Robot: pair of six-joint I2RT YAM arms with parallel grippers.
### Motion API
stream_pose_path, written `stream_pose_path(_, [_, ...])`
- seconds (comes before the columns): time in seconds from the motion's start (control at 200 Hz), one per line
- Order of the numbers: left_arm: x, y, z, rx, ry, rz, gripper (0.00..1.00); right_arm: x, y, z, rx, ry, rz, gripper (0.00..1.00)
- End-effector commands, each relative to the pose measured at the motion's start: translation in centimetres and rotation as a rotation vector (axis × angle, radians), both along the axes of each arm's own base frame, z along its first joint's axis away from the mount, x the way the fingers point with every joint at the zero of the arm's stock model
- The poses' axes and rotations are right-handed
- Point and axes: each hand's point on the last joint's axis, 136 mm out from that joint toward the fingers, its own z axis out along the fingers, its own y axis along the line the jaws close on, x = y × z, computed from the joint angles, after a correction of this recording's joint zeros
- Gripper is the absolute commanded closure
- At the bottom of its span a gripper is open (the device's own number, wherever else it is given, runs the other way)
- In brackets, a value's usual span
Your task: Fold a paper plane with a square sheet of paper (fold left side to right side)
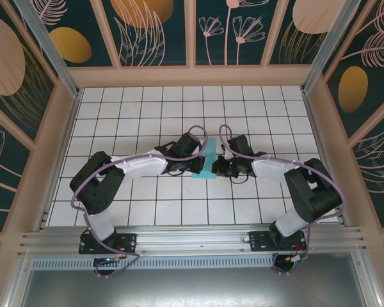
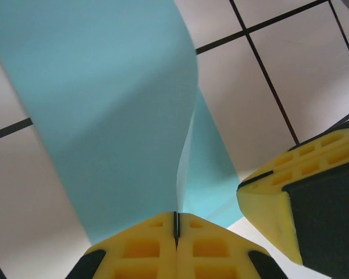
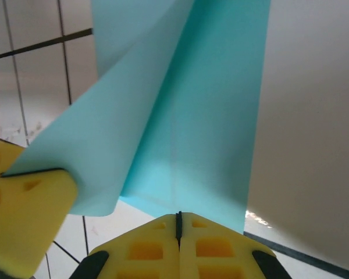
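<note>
Your left end effector (image 2: 175, 224) is clamped on the raised edge of the square sheet of paper (image 2: 104, 116), likely to carry the left flap rightward. Your right end effector (image 3: 178, 224), fingers together, is moving empty just above the near edge. The sheet is matte turquoise, half curled and faintly creased, mid-worktop (image 1: 115, 115) between both arms.

This is a robotics lab test cell, a purpose-built booth rather than a lived-in room. The table (image 1: 147, 115) is surfaced in white tiles ruled by a black grid. It is walled at 9, 12 and 3 o'clock by wood-framed panels (image 1: 157, 29) printed with leaves and flowers on dark teal. Bare aluminium posts (image 1: 48, 45) brace the corners. At 6 o'clock the left arm (image 1: 109, 185) and right arm (image 1: 307, 192) are bolted to an aluminium rail (image 1: 192, 240) above a slotted cable duct (image 1: 192, 263).
</note>
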Motion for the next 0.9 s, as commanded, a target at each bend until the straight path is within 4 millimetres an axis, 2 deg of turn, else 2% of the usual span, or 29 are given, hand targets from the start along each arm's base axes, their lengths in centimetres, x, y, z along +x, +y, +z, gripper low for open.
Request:
stream_pose_path(0.0, [0.3, 0.7, 0.5, 0.021, -0.007, 0.025, 1.00, 0.2, 0.3, -0.4, -0.023, 0.026, 0.003, 1.00])
stream_pose_path(0.435, [1.6, 1.5, -0.5, 0.100, -0.047, 0.031, 0.99, -1.2, -1.1, -3.2, -0.127, 0.121, 0.016, 1.00])
stream_pose_path(0.896, [2.7, 2.3, -1.9, 0.170, -0.068, 0.031, 0.99, -1.2, -1.4, -3.4, -0.158, 0.123, 0.029, 1.00])
